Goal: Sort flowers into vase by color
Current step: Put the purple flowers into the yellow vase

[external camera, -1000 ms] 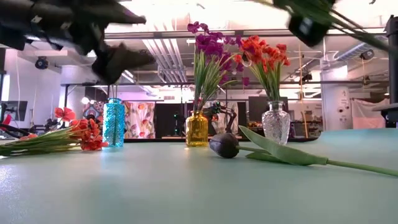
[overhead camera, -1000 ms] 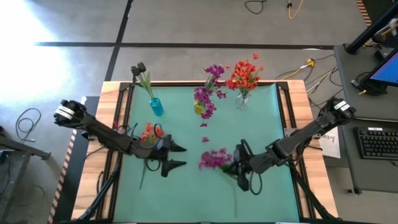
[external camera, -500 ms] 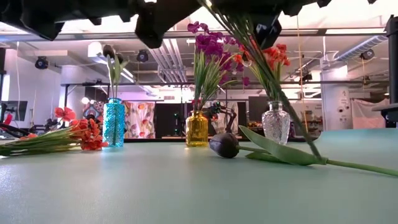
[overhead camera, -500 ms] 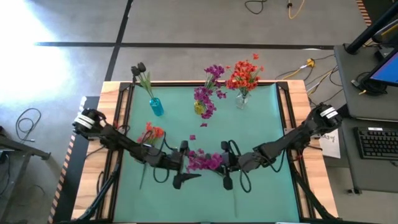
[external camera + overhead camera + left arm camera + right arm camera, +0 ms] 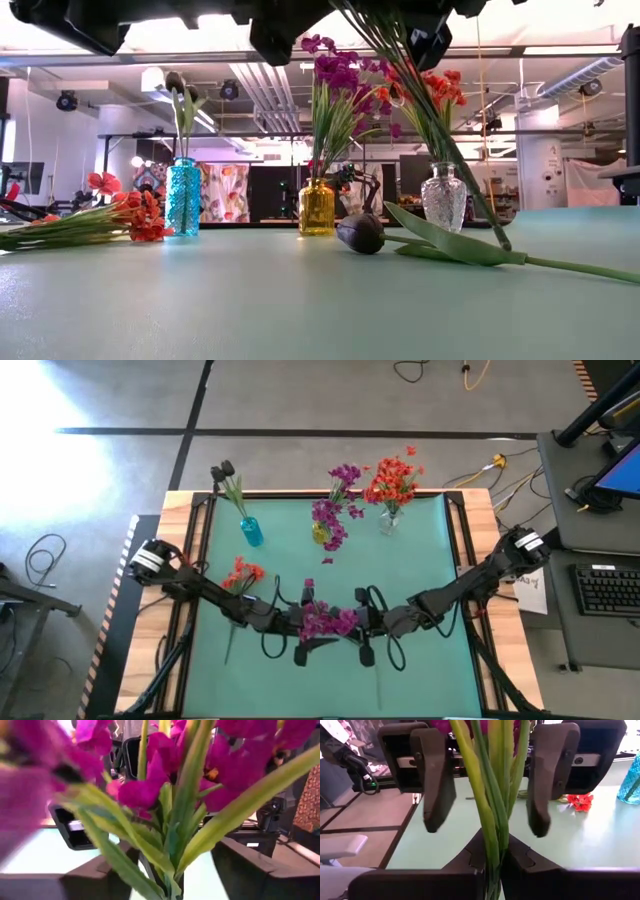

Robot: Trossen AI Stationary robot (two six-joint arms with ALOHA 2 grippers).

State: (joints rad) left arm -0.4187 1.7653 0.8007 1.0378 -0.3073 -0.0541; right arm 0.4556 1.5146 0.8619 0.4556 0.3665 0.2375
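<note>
A robotics lab or workshop, judging by the bare concrete floor (image 5: 330, 400) marked with dark tape lines and strewn with loose cables (image 5: 45, 560). Beside the green worktop (image 5: 420, 560), a desk with a keyboard (image 5: 606, 588). Beyond the worktop, exposed ceiling ducts (image 5: 265, 90) and equipment racks.
</note>
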